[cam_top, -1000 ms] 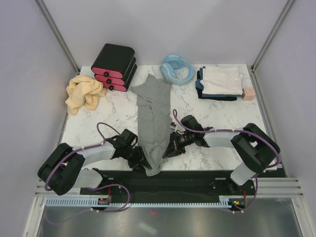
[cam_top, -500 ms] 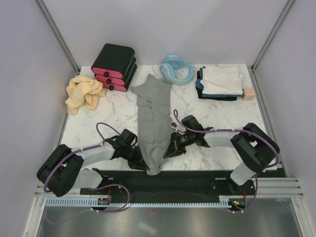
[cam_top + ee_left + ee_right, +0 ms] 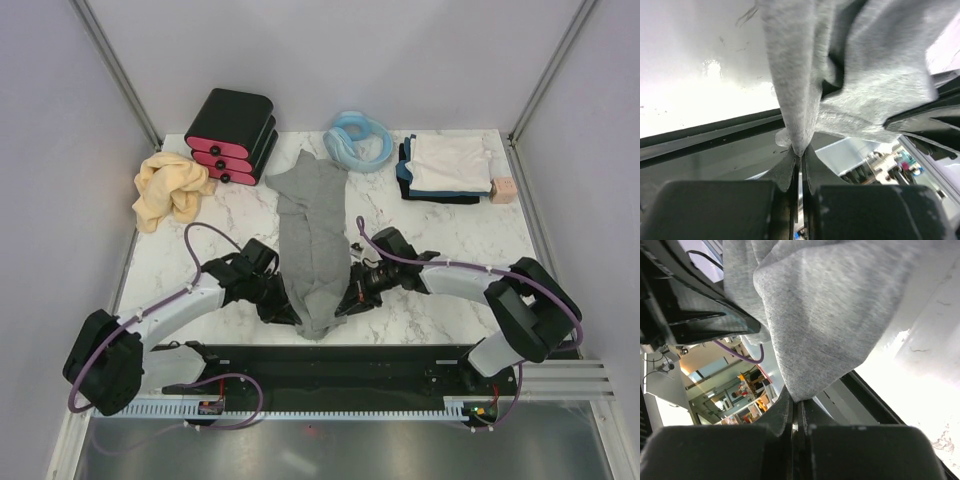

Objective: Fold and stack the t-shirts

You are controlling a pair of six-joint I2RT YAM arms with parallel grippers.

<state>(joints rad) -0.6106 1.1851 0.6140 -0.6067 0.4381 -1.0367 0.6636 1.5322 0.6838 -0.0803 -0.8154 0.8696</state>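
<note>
A heather-grey t-shirt (image 3: 312,235) lies as a long narrow strip down the middle of the table, from the back to the front edge. My left gripper (image 3: 292,312) is shut on its near left edge; the cloth (image 3: 840,75) rises from between my fingers. My right gripper (image 3: 345,300) is shut on its near right edge, and the grey cloth (image 3: 835,305) fills that wrist view. A tan-yellow t-shirt (image 3: 170,188) lies crumpled at the left. A whitish t-shirt (image 3: 450,163) lies folded on dark ones (image 3: 406,172) at the back right.
A black box with pink drawers (image 3: 232,135) stands at the back left. A light-blue coiled hose (image 3: 358,140) lies at the back centre. A small pink block (image 3: 502,190) sits right of the folded stack. A black strip (image 3: 350,358) runs along the table's front edge.
The left gripper has moved slightly away from the front edge toward the back, carrying the shirt's near end with it. The shirt's tip no longer hangs over the black strip.
</note>
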